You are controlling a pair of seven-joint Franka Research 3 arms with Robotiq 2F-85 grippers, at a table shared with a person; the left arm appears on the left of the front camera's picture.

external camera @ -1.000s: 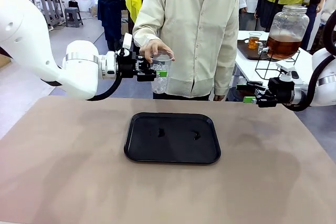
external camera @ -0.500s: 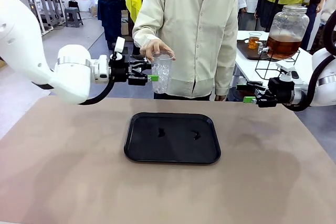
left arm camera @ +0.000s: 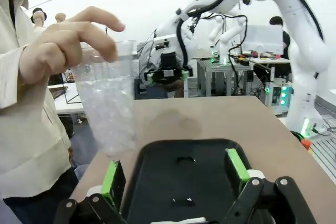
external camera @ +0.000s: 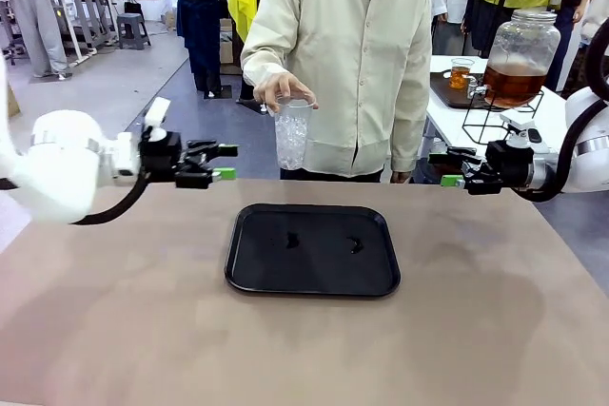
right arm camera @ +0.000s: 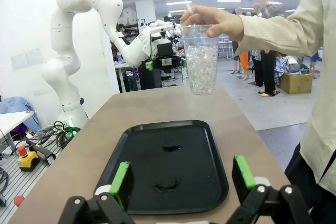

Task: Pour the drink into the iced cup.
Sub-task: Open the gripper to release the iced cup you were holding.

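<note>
An iced cup [external camera: 292, 132] is held by its rim in a person's hand [external camera: 282, 89] above the far edge of the bench [external camera: 476, 330], beyond a black tray [external camera: 312, 248]. The left gripper [external camera: 225, 163] is spread and empty, apart from the cup; the right gripper [external camera: 440, 169] is likewise spread. The drink [external camera: 513, 83] is seen in a glass dispenser jar [external camera: 521, 54] on a side table.

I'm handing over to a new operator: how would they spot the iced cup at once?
Start at the black tray in the middle of the table. Above its far edge, the person's hand holds the iced cup by its rim, off the table. It is clear plastic, packed with ice, no drink in it yet.
</note>
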